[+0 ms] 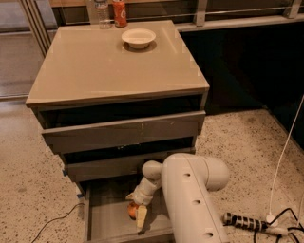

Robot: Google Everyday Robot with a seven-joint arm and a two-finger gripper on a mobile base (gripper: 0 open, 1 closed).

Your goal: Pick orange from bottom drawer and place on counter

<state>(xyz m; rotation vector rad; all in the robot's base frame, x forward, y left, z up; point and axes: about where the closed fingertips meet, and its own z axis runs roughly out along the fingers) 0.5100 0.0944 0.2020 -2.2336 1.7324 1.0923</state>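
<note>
While a thin black cable point(52, 223) is trailing over the speckled floor point(28, 190) at the far left, the bottom drawer point(107, 216) is standing pulled out from the grey cabinet, below two other grey drawers point(123, 134) that are sitting slightly ajar. Above them, the glossy beige worktop point(104, 71) is carrying a clear bottle point(100, 8) and a red soda can point(119, 12) at its back edge, and a white bowl point(138, 37) is sitting just right of them. Down in the bottom drawer, the orange point(131, 210) is lying on the grey floor of the tray, and the pincer point(138, 216) is reaching down right against it; it is wide apart, not clamped on the fruit. The robot's bulky white arm point(192, 199) is filling the lower middle. Farther right, a power strip point(247, 222) is lying on the floor beside a white cord point(285, 156).
</note>
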